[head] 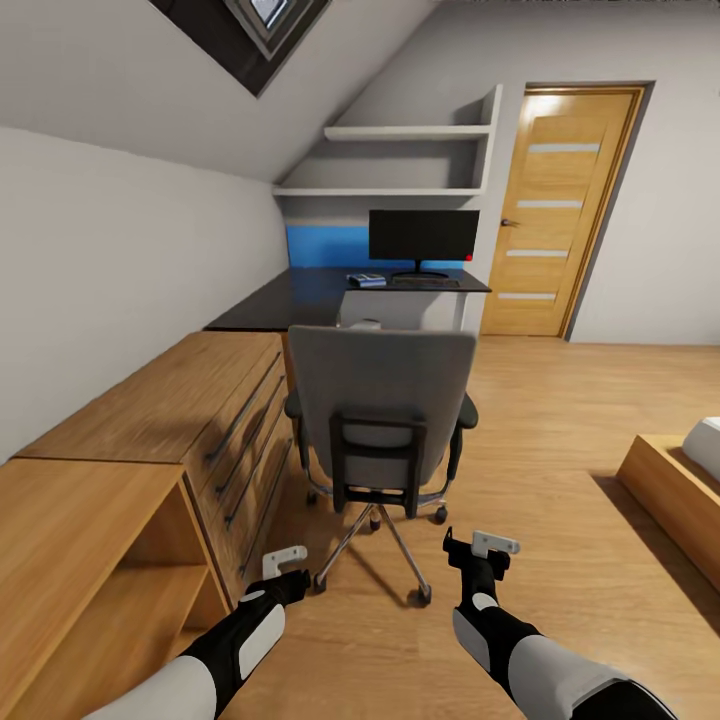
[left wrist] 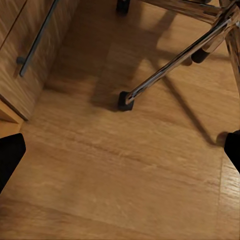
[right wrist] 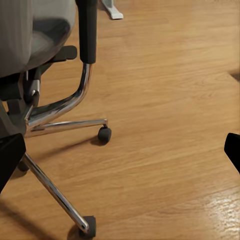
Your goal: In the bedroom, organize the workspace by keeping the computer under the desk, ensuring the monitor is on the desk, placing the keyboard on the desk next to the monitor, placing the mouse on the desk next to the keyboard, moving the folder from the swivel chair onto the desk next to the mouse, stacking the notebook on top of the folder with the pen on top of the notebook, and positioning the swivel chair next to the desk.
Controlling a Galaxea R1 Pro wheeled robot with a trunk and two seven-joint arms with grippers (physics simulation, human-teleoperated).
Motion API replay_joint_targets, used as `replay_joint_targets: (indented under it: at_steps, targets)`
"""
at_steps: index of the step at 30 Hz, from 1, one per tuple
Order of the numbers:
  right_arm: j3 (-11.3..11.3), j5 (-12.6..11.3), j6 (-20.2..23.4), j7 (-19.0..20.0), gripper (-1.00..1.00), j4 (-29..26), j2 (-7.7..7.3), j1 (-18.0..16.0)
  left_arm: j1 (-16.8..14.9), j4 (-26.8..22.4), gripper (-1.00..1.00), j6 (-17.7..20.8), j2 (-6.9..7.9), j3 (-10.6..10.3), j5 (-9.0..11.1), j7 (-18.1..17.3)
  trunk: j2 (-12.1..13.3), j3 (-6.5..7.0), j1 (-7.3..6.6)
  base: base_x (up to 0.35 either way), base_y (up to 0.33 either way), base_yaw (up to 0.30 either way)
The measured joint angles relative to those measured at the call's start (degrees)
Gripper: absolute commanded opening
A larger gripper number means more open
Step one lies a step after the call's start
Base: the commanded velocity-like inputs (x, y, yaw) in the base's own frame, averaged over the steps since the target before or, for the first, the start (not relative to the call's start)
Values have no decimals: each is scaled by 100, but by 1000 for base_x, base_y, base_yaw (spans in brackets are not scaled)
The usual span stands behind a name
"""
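The grey swivel chair stands in front of me with its tall back toward me, hiding its seat, so the folder is hidden. Beyond it is the black-topped desk with its blue back panel. On the desk, the monitor stands with the keyboard before it and a small blue-and-white item to its left. My left gripper and right gripper hang low over the floor just short of the chair's chrome base, both open and holding nothing. The chair's armrest post appears in the right wrist view.
A low light-wood cabinet with drawers runs along the left wall beside the chair. White wall shelves hang above the desk. A wooden door is at the back right, and a wood-framed bed corner at the right. Open floor lies between.
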Motion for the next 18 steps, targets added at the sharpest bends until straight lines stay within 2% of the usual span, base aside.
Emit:
replay_joint_targets:
  at_steps: [18]
  targets:
    - [0,-1,-36,-2,100,-3,0,1,2,0,100,0,0,0,0,0,-722,-161,395,0,0,0]
